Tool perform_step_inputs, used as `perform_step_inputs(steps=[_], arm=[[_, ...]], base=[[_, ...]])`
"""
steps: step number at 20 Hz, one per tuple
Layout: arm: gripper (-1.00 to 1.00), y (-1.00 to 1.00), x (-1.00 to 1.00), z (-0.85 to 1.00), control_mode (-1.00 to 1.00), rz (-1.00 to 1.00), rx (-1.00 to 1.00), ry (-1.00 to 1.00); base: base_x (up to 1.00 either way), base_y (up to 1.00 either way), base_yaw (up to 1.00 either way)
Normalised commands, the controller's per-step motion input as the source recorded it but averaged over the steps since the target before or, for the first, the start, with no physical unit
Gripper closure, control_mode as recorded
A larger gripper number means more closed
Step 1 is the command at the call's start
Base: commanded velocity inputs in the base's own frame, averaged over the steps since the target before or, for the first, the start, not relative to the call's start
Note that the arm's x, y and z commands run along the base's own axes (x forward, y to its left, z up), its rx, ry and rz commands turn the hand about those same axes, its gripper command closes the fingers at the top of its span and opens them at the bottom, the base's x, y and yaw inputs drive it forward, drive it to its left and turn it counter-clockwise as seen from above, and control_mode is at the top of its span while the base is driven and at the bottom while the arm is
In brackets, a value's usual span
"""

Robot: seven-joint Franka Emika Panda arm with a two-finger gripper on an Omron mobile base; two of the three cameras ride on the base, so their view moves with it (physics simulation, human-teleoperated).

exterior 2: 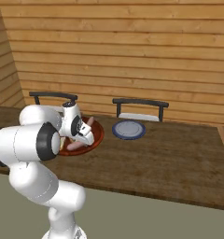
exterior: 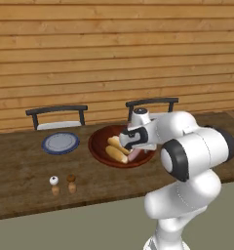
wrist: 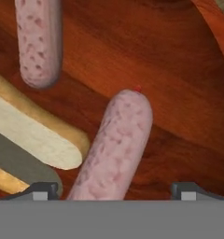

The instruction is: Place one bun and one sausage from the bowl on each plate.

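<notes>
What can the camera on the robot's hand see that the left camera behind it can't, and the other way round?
Hand view alone: the mottled skin of the near sausage lying between the open pincer tips, and a second sausage beyond it.
Left base view alone: a blue-rimmed plate, two small shakers, chair backs and the plank wall.
Both: the brown bowl and the buns.

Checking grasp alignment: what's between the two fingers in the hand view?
The nearer sausage lies between the open fingers, on the bowl floor, per hand view.
</notes>
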Motion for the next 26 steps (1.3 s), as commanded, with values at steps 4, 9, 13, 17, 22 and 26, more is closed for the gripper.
perform_step_inputs(steps=[4,9,13,17,22,26], arm=[[-1.0,0.0,0.0,-0.25,-1.0,-0.05,0.0,0.0],[-1.0,0.0,0.0,-0.26,-1.0,-0.06,0.0,-0.02],[-1.0,0.0,0.0,-0.24,-1.0,-0.09,0.0,-0.03],[-1.0,0.02,0.07,-0.1,-1.0,-0.06,0.0,0.0],[-1.0,0.0,0.0,-0.25,-1.0,-0.07,-0.01,-0.02],[-1.0,0.0,-0.03,-0.74,-1.0,-0.07,-0.09,0.0]], base=[[0.0,0.0,0.0],[0.0,0.0,0.0],[0.0,0.0,0.0],[0.0,0.0,0.0],[0.0,0.0,0.0],[0.0,0.0,0.0]])
